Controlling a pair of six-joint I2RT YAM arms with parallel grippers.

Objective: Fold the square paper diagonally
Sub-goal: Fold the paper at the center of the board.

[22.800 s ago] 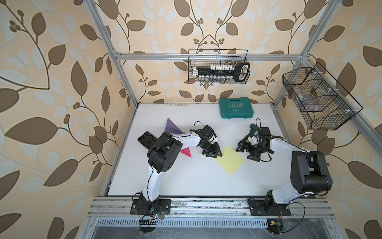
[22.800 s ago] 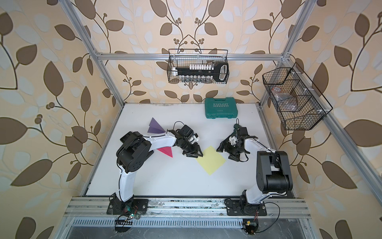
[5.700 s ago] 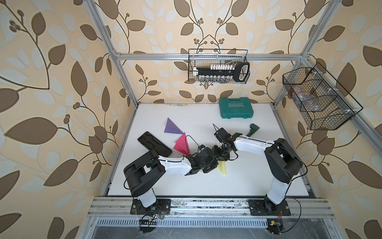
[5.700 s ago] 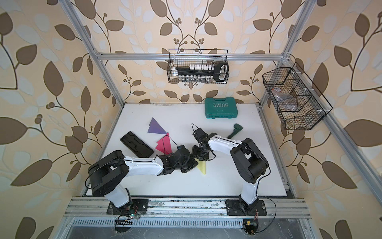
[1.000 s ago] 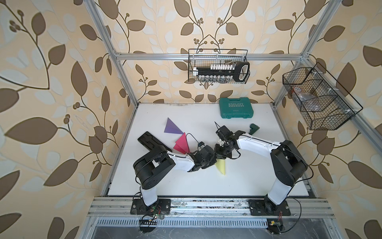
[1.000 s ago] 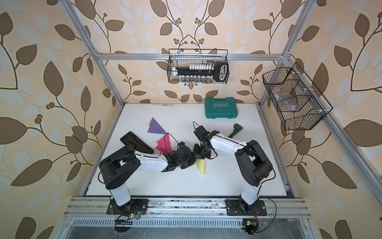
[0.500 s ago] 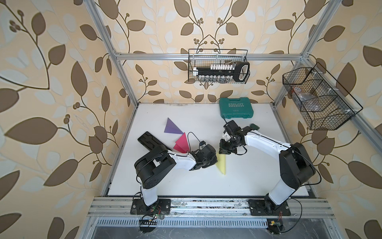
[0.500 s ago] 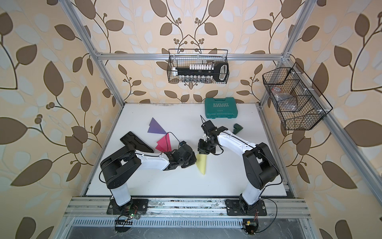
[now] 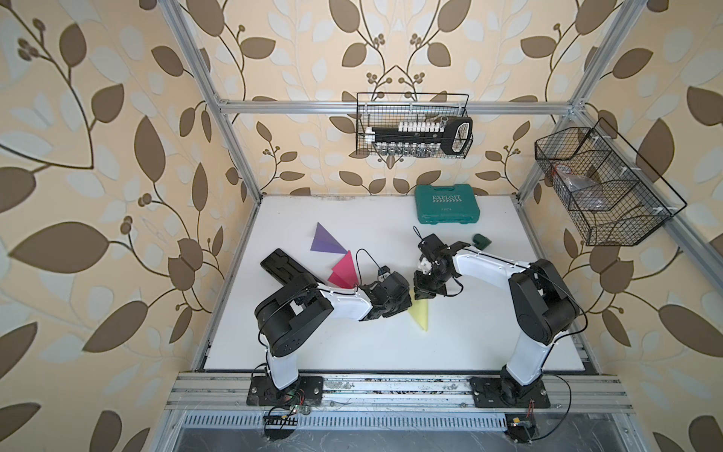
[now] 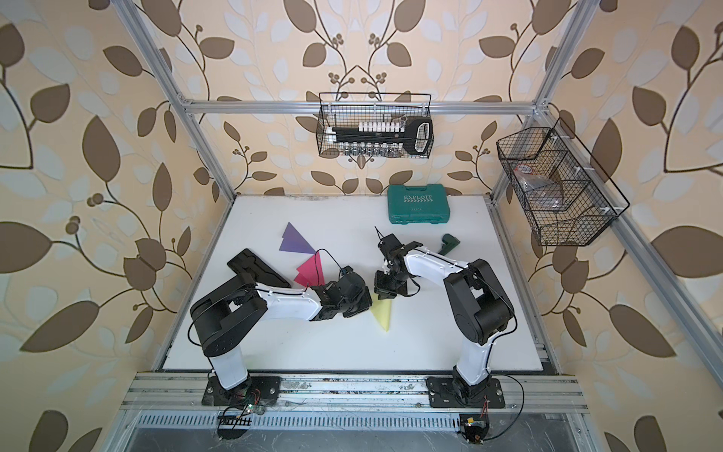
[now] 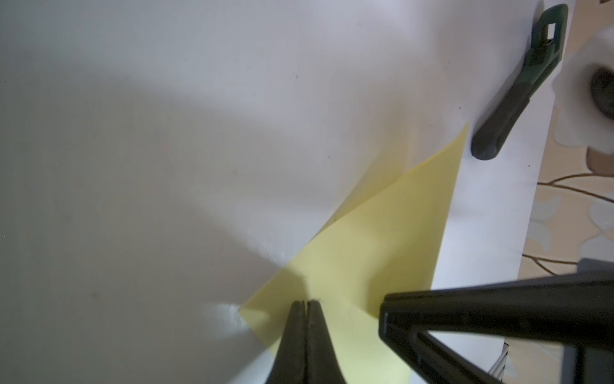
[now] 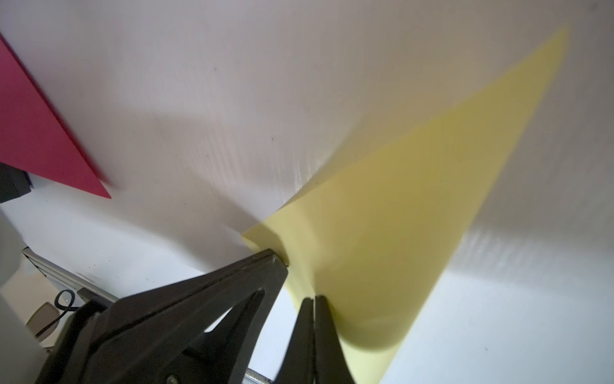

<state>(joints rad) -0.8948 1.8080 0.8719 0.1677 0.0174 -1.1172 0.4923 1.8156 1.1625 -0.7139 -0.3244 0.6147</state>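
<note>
**Item: pale yellow square paper** (image 9: 420,317) (image 10: 382,313). It is only partly folded into a two-layer triangle on the white bench (image 9: 352,344), with the folded-over part bowed up off the bench. It sits well in front of the teal plastic tool case (image 9: 447,203), with its narrow point turned away from the case. In the left wrist view, one layer of the paper (image 11: 382,252) reaches slightly past the other along one side.

**Left jaws**, on the left arm (image 9: 344,307): pressed together with no gap. The tips rest on the paper's end nearest the case.

**Right jaws**, on the right arm (image 9: 485,270): also closed flat. The tips are at that same end, where the sheet (image 12: 398,216) curls upward. Whether the sheet is pinched between them cannot be told.

**Magenta folded paper triangle** (image 9: 344,270): in front of the case, on the left arm's side.

**Purple paper triangle** (image 9: 324,240): on the same side, nearer the case than the magenta one.

**Black flat moulded tray** (image 9: 281,268): on the same side, farthest from the case and partly under the left arm.

**Dark green small plastic tool** (image 9: 482,240) (image 11: 511,96): just in front of the case, on the right arm's side.

**Black wire basket holding a socket rack** (image 9: 412,125): on the wall above the case.

**Second black wire basket** (image 9: 602,184): on the side wall, beyond the case on the right arm's side.
</note>
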